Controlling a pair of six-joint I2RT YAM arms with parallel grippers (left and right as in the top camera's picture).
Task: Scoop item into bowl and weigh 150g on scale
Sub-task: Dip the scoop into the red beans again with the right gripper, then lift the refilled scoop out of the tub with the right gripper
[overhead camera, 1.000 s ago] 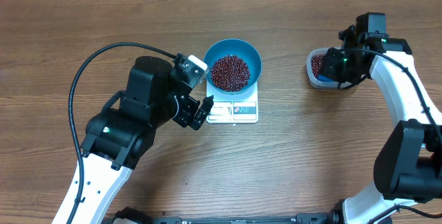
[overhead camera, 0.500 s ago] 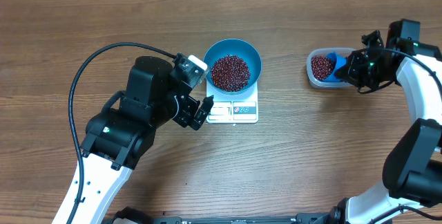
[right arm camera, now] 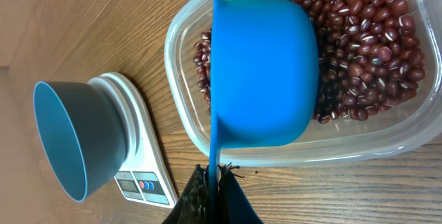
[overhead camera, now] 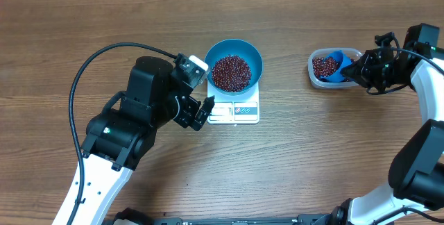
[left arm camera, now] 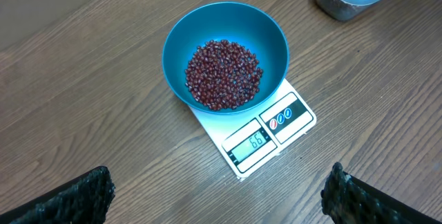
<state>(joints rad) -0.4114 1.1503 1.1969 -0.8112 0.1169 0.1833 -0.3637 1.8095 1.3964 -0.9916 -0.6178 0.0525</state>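
The counter (overhead camera: 312, 155) lies bare across its whole near half and along its far edge, and a wide strip of open wood separates the scale (overhead camera: 236, 112) from the clear tub (overhead camera: 313, 79) out to the right, the two well apart. The bowl (overhead camera: 239, 47) stands upright on the scale, overhanging its back and sides, so only the front strip with the display (left arm camera: 250, 141) and buttons shows. A loose heap of beans (overhead camera: 231, 72) covers the bowl's bottom, with smooth blue wall clear above them all round. On the left the room is tighter: the left arm's bulk sits just beside the scale's left front corner, and its black cable (overhead camera: 90, 65) arcs over the counter farther left. The left claw (left arm camera: 219, 182) stands with its fingers spread as far apart as they go – nothing between them, nothing touched, the bowl and scale framed in the gap from above. The right claw (right arm camera: 213, 189) is pinched together on the thin handle of the blue scoop (overhead camera: 336, 64), right at the handle's end and above the tub, inside its rim. The handle stays short of that rim – the cup lies inside the tub among more beans, its rounded back toward the wrist camera
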